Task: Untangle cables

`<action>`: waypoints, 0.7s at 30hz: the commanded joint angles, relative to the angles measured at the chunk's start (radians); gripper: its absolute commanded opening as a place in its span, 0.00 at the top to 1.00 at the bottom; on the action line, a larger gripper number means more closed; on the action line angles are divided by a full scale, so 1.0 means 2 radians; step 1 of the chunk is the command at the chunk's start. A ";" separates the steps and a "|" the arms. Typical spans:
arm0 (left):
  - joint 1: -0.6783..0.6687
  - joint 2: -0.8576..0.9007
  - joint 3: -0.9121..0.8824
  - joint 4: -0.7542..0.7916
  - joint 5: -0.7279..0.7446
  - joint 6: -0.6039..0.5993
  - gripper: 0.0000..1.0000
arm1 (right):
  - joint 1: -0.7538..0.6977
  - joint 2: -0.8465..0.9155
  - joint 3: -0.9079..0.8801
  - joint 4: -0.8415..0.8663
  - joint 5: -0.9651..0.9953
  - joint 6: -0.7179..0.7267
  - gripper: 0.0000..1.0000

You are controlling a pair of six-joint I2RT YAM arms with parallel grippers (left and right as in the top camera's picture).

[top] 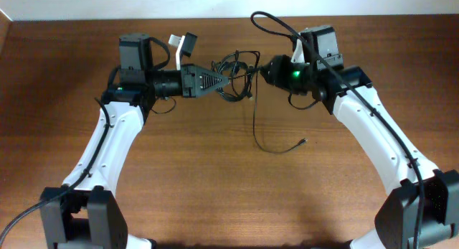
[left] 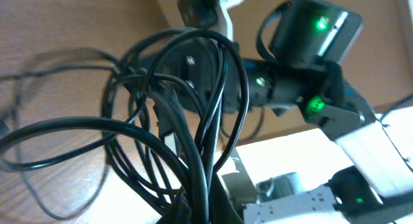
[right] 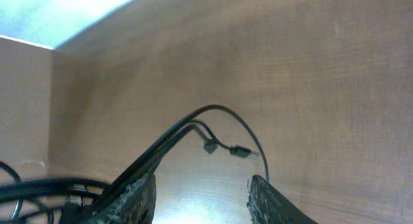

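Overhead, the cables (top: pixel 239 68) sit knotted between my hands toward the back of the worktop (top: pixel 215 184): the left hand (top: pixel 224 80) is pinched closed on the clump, the right hand (top: pixel 264 71) is just beside it, and one strand trails to a plug (top: pixel 303 141) lying well apart. The left wrist view shows cables (left: pixel 193 121) crossing in loops and converging low in frame, where I think the grip is, though the hand itself is hidden. On the right wrist the fingers (right: pixel 139 197) stand wide apart holding nothing, with two strands running along one, so I'd close on a single strand and draw it away slowly.
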 commanded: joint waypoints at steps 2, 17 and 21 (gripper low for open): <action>0.000 -0.008 0.001 0.003 0.043 0.006 1.00 | 0.001 0.003 0.003 0.022 0.009 -0.028 0.39; 0.000 -0.008 0.001 0.023 -0.061 0.127 1.00 | -0.018 -0.043 0.003 -0.126 -0.167 -0.200 0.20; 0.000 -0.008 0.001 0.022 -0.053 0.126 1.00 | -0.018 -0.053 0.003 -0.114 -0.134 -0.220 0.20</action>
